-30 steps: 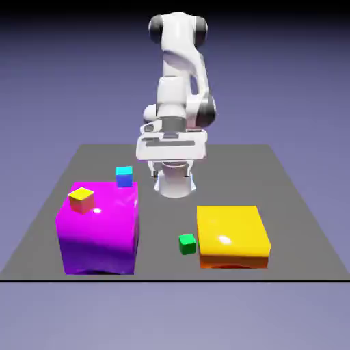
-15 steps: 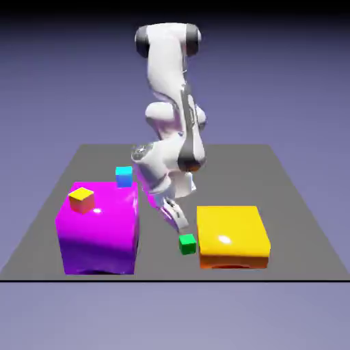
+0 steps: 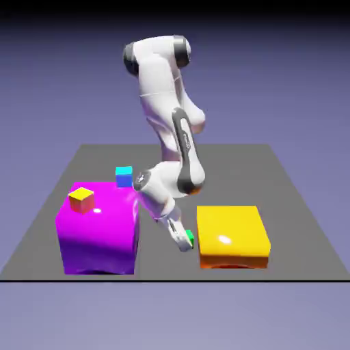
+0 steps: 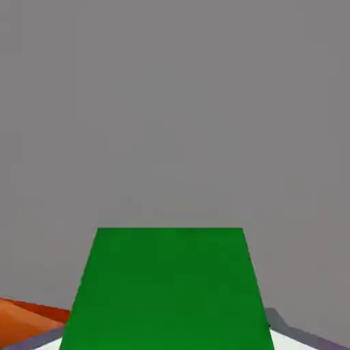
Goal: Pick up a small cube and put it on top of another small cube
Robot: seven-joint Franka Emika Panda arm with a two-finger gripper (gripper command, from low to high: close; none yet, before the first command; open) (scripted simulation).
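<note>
Exterior view: the tool (image 3: 184, 241), tilted, reaches down to the surface (image 3: 167, 256) between the magenta block (image 3: 99, 229) and the yellow block (image 3: 232, 236), largely covering the green cube (image 3: 190, 238). The tiny yellow cube (image 3: 81, 200) and the blue cube (image 3: 124, 177) are visible only here. Hand view: the green cube fills the bottom middle, gripped between the tool's fingertips (image 4: 294, 342); an orange patch (image 4: 27, 325), its identity uncertain, shows at lower left.
</note>
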